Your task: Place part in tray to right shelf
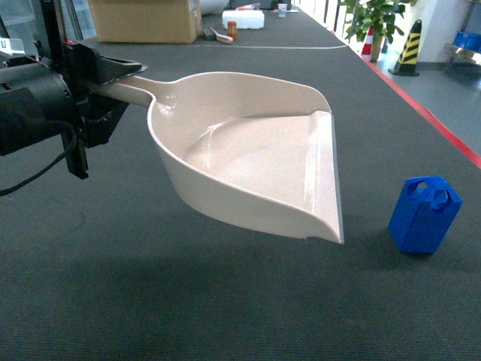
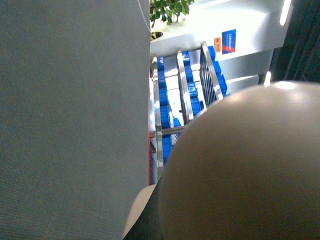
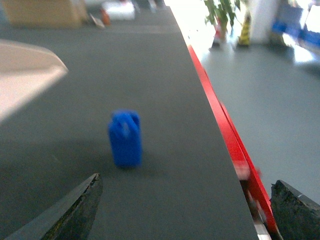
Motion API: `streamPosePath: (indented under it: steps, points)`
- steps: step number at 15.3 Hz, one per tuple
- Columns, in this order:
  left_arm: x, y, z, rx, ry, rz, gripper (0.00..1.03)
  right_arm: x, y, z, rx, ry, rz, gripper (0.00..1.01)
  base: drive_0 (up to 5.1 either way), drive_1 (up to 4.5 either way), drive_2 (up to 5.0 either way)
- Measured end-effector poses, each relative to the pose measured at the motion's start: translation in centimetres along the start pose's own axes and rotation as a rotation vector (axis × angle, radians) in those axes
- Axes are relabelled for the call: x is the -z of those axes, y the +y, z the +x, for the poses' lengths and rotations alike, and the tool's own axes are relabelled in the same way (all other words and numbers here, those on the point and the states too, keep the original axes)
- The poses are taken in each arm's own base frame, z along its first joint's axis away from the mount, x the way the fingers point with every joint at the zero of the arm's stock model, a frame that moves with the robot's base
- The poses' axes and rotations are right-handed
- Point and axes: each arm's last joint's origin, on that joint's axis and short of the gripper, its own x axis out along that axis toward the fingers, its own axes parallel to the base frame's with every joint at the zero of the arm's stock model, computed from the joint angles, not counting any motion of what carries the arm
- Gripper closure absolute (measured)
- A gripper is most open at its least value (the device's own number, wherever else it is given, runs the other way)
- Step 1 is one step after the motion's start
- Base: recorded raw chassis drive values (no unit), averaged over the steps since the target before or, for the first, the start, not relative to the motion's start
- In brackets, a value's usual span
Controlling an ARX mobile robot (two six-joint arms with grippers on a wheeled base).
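We can read no text anywhere. The blue sign (image 2: 228,41) and small orange label (image 2: 217,41) on the far wall are too blurred to make out.

Looks like a factory/warehouse-type test hall, not a home. Long desk (image 1: 225,301) w/ dark grey mat & red edge strip (image 1: 421,105). Grey painted floor (image 1: 451,90) on right, yellow-black hazard post (image 1: 410,47) far right, potted plant (image 1: 372,19) beside it. Cardboard box (image 1: 143,19) at far end. Steel racks w/ blue crates (image 2: 192,85) in left wrist view.
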Motion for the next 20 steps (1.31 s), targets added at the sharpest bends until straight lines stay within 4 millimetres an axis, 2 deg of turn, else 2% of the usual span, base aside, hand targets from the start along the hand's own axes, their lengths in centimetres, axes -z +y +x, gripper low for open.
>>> streamPosePath:
  steps: [2, 4, 6, 7, 8, 9, 10, 11, 15, 20]
  points:
    - [0.2, -0.1, 0.1, 0.006, 0.009, 0.001, 0.87, 0.1, -1.7, 1.7, 0.179, 0.137, 0.004, 0.03, 0.0, 0.00, 0.0]
    - [0.2, 0.0, 0.1, 0.000, 0.011, 0.001, 0.87, 0.2, -3.3, 3.3, 0.213, 0.168, 0.013, 0.03, 0.0, 0.00, 0.0]
    - [0.2, -0.1, 0.1, 0.003, 0.007, 0.001, 0.88, -0.3, -4.6, 6.0, 0.149, 0.184, 0.007, 0.03, 0.0, 0.00, 0.0]
    - [0.1, 0.0, 0.0, 0.002, 0.003, 0.001, 0.88, -0.7, -4.9, 8.0, 0.088, 0.187, -0.003, 0.03, 0.0, 0.00, 0.0]
    - [0.1, 0.0, 0.0, -0.001, 0.002, 0.000, 0.88, -0.8, -5.0, 10.9, -0.005, 0.210, -0.020, 0.03, 0.0, 0.00, 0.0]
    - [0.1, 0.0, 0.0, 0.001, 0.003, 0.001, 0.88, -0.2, -4.8, 13.6, -0.091, 0.263, -0.028, 0.03, 0.0, 0.00, 0.0]
    - [0.1, 0.0, 0.0, 0.002, 0.003, 0.001, 0.88, 0.4, -4.5, 15.0, -0.136, 0.303, -0.026, 0.03, 0.0, 0.00, 0.0]
    - [0.1, 0.0, 0.0, 0.002, 0.003, 0.001, 0.88, 1.7, -3.1, 18.8, -0.291, 0.413, -0.016, 0.03, 0.0, 0.00, 0.0]
    - [0.1, 0.0, 0.0, 0.001, 0.003, 0.001, 0.88, 0.4, -0.3, 22.9, -0.421, 0.401, -0.074, 0.03, 0.0, 0.00, 0.0]
    - [0.1, 0.0, 0.0, 0.001, 0.003, 0.001, 0.89, 0.8, 2.8, 26.4, -0.487, 0.428, -0.106, 0.03, 0.0, 0.00, 0.0]
